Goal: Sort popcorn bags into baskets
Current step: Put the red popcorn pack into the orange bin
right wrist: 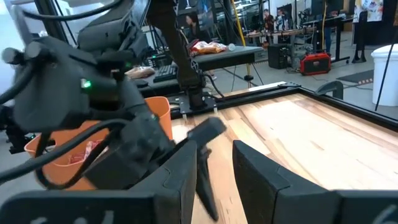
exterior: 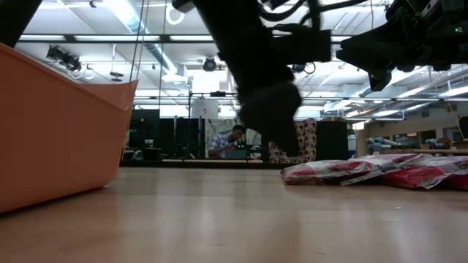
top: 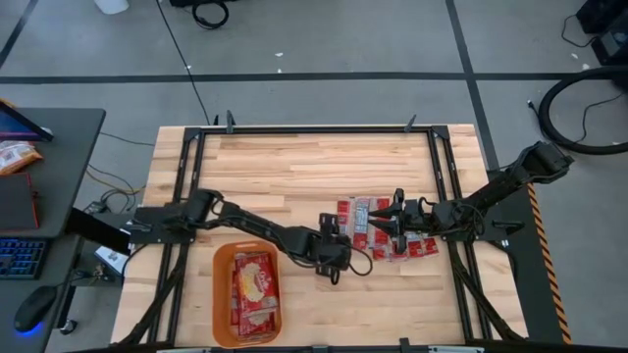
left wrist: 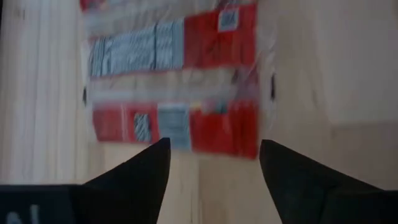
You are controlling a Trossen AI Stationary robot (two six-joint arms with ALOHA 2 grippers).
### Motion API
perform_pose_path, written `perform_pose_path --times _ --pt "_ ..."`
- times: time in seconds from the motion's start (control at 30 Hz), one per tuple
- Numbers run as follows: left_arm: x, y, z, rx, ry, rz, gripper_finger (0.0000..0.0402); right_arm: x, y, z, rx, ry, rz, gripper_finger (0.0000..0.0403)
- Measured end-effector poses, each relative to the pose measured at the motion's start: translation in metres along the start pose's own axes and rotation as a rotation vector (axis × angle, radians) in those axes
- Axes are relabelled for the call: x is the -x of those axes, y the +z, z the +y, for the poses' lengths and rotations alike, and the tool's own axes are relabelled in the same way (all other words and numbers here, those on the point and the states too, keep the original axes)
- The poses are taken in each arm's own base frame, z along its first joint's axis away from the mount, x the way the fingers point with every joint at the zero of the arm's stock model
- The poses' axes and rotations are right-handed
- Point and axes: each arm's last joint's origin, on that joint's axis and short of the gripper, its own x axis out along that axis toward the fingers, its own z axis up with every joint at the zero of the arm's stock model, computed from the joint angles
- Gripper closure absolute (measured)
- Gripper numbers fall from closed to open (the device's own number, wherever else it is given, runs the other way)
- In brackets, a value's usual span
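Left end effector (left wrist: 211, 163) open, seemingly empty

No readable text anywhere, popcorn bags (left wrist: 174, 87) on the bench show grey-white printed panels and barcode-like blocks too blurred to read, cream oval logos on bags in the orange basket (top: 224, 294) too small to make out

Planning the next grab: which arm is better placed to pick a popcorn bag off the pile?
Probably left: its open tool hangs just short of the popcorn bags, nearer the basket.
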Motion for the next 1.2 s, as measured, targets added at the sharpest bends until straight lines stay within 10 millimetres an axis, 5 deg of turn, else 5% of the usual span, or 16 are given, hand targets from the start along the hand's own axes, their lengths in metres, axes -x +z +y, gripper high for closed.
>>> perform_pose_path --times 0.47,1.0,1.2 --pt "-0.01 0.017 -0.014 0.038 -0.043 -0.171 0.0143 0.0 0.0 0.0 -0.002 0.001 -0.004 0.0293" --pt "-0.045 0.003 -0.022 -0.078 0.022 -0.101 0.0143 -0.001 -0.001 0.0 0.002 0.0 0.001 0.0293" --pt "-0.049 0.0 -0.017 -0.078 0.016 -0.08 0.019 -0.001 -0.001 0.0 0.001 0.001 0.0 0.0293"
